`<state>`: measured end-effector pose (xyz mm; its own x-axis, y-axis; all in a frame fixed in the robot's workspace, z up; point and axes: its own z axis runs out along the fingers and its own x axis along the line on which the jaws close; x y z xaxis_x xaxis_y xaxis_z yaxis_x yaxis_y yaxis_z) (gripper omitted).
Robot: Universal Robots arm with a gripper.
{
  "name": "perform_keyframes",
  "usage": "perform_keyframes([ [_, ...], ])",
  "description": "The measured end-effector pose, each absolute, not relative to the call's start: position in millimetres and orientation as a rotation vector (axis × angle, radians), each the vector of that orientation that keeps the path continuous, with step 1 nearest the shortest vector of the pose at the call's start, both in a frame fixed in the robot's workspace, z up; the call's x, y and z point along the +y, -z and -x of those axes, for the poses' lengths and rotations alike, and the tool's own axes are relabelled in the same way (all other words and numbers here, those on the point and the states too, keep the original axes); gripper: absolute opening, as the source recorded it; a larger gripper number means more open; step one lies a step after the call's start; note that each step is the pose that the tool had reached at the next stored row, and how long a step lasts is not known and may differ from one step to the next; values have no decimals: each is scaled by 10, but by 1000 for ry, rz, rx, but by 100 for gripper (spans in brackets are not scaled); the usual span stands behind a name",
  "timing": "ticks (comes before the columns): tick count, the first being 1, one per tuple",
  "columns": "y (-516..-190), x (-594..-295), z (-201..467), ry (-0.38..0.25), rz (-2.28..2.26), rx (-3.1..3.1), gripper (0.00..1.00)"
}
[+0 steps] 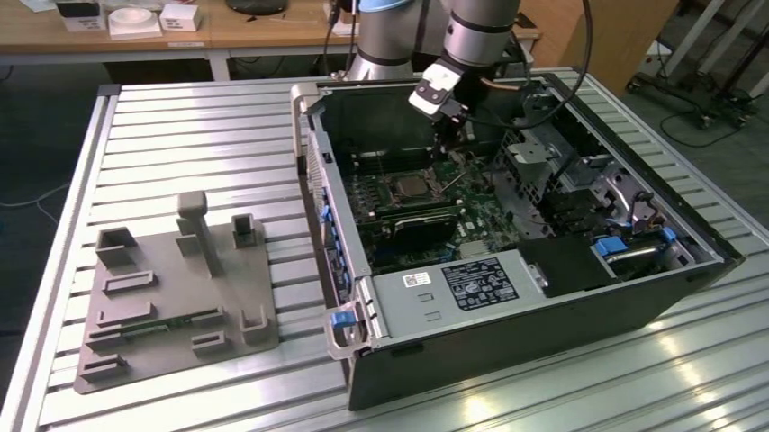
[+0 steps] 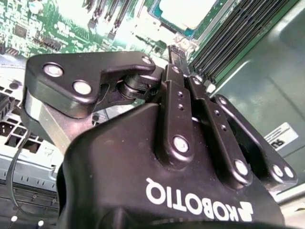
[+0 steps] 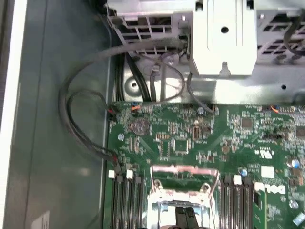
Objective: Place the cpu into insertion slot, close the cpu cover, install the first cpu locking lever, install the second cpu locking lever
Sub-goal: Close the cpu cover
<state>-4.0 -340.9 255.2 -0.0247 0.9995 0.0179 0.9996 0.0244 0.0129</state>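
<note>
The open computer case (image 1: 322, 180) lies on the slatted table with the green motherboard (image 1: 474, 216) inside. The insertion slot (image 1: 409, 189) sits mid-board. The cpu (image 2: 183, 12) rests in it, its silvery top showing in the second wrist view. The silvery cpu cover (image 3: 183, 172) frames the socket and looks laid down flat. A thin locking lever (image 1: 452, 183) sticks up beside the socket. My gripper (image 1: 448, 153) hangs inside the case just above the socket's edge. Its fingertips (image 2: 174, 50) are pressed together, and they also show over the socket (image 3: 186, 219). I see nothing held between them.
A grey power supply box (image 1: 463, 283) with a label fills the case's near end. A metal drive cage (image 1: 553, 153) stands to the exterior view's right. Black memory slots (image 3: 126, 200) flank the socket, and loose cables (image 3: 81, 119) run along the case floor. A grey fixture plate (image 1: 180, 288) lies on the table.
</note>
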Motion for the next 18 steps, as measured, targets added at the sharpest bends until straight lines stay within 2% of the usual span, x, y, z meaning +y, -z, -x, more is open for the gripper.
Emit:
perform_keyframes([
  [18,-2612,-3403,-116,33,2191,-2246,11],
])
